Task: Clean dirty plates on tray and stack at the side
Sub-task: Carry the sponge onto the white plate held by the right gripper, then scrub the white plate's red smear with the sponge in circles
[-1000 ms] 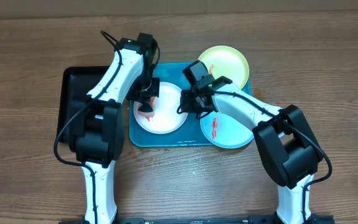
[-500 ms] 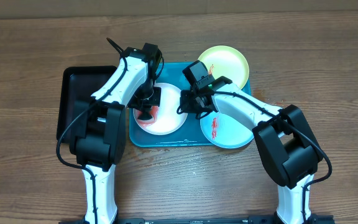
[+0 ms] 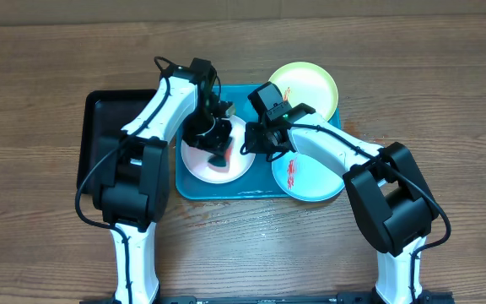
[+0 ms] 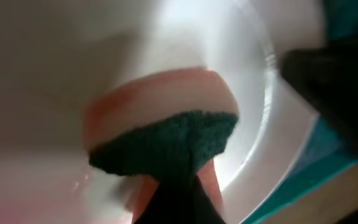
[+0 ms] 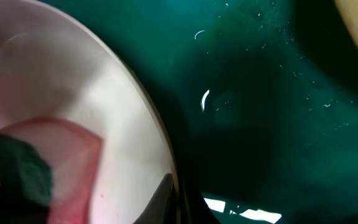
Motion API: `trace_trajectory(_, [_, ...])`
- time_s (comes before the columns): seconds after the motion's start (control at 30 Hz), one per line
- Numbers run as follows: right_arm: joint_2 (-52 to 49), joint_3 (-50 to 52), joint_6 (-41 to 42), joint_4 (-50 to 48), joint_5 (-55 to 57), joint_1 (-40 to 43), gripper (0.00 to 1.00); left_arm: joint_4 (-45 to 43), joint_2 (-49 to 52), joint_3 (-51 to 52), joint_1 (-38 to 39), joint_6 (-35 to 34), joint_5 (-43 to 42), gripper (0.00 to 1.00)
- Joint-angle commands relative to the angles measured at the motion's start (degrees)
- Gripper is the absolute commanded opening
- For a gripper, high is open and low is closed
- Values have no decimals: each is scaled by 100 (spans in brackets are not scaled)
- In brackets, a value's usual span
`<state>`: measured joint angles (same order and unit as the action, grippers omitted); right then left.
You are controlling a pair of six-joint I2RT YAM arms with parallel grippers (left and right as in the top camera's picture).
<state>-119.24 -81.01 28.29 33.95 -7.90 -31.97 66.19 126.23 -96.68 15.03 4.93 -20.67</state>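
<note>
From overhead, the left pincer (image 3: 216, 150) stands over the middle of the white plate (image 3: 197, 166), clamped on a sponge (image 3: 218, 162). A second ago it worked the plate's left part; it has now swept across towards the centre-right, carrying the sponge with it. The right pincer (image 3: 251, 142) has not shifted: it sits closed on the white plate's right rim and steadies it. The plate lies on the left half of the tray (image 3: 226, 188). The yellow-green plate (image 3: 306, 84) overhangs the tray's far right corner, and the teal-rimmed plate (image 3: 310, 177), streaked red, overhangs its near right corner. A black tray (image 3: 99, 127) lies just left, on the table (image 3: 40, 67).

The left wrist view shows the sponge's pink body on the white surface and its dark green scouring face turned up, pinched in the fingers, a pinkish film beside it.

The right wrist view shows a dark finger gripping the plate's rim, with turquoise beyond and the sponge inside the plate.

I judge the wiping of the first plate to be midway; the other two are untouched and nothing is stacked yet.
</note>
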Motion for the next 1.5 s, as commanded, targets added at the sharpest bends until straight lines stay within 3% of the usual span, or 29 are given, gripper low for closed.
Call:
trace_trajectory(0.0, [-42, -37, 28, -22, 52, 22, 4, -205, 7, 74, 39, 181, -557, 4])
trace_trajectory(0.13, [-42, -37, 28, -17, 52, 22, 4, -680, 7, 74, 35, -409, 181, 4])
trace_trajectory(0.3, [-42, -37, 26, -4, 55, 22, 4, -1145, 7, 74, 37, -1574, 2006, 4])
trace_trajectory(0.43, [-42, -37, 26, -2, 55, 22, 4, -1156, 7, 74, 37, -2323, 3340, 4])
trace_trajectory(0.5, [-42, -37, 26, -2, 55, 22, 4, -1021, 7, 72, 37, -2470, 3552, 4])
trace_trajectory(0.83, [-42, -37, 28, -28, 52, 22, 4, 614, 7, 15, 44, -2450, 3388, 4])
trace_trajectory(0.93, [-42, -37, 28, -42, 50, 22, 4, 859, 7, 15, 44, -1943, 2785, 4])
trace_trajectory(1.07, [-42, -37, 28, -39, 48, 22, 4, 809, 7, 15, 52, -809, 1126, 4])
trace_trajectory(1.17, [-42, -37, 28, -31, 48, 22, 4, 590, 7, 15, 98, -485, 422, 4])
trace_trajectory(1.47, [-42, -37, 28, -4, 31, 22, 4, -313, 7, 20, 302, -540, 400, 4])
